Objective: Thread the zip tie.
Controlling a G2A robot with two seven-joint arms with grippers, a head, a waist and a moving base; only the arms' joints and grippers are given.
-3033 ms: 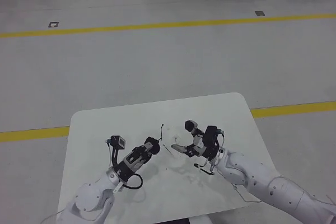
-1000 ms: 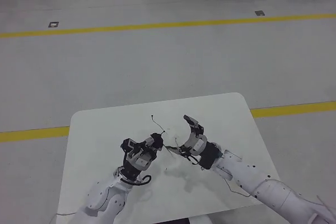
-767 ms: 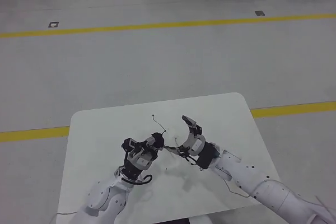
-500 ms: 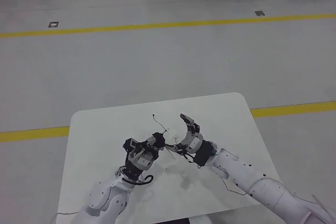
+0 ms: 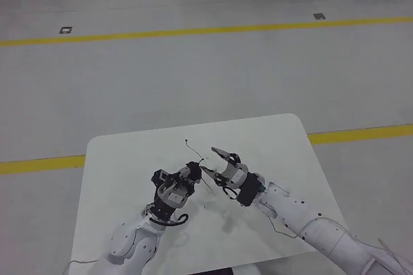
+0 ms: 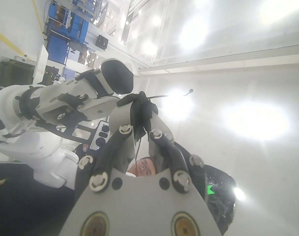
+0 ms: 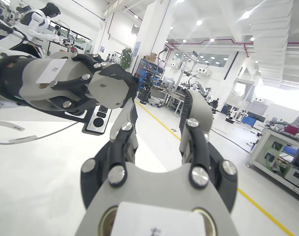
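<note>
Your right gripper [image 7: 161,110], jaws wide, has swung in beside the left gripper [image 6: 139,106], which pinches the zip tie [image 6: 161,96] above the table [image 5: 110,172]; grabbing its free tail likely comes next.

White shells, black joint bands, black cables: left arm [image 5: 132,239], right arm [image 5: 310,225]. Grey fingers [image 7: 196,106], black links, silver screws, white labels: left gripper [image 6: 141,104], right gripper [image 7: 161,109].

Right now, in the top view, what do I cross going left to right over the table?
Left edge of the table → left gripper, shut on the zip tie → right gripper, fingers open → right edge of the table.
</note>
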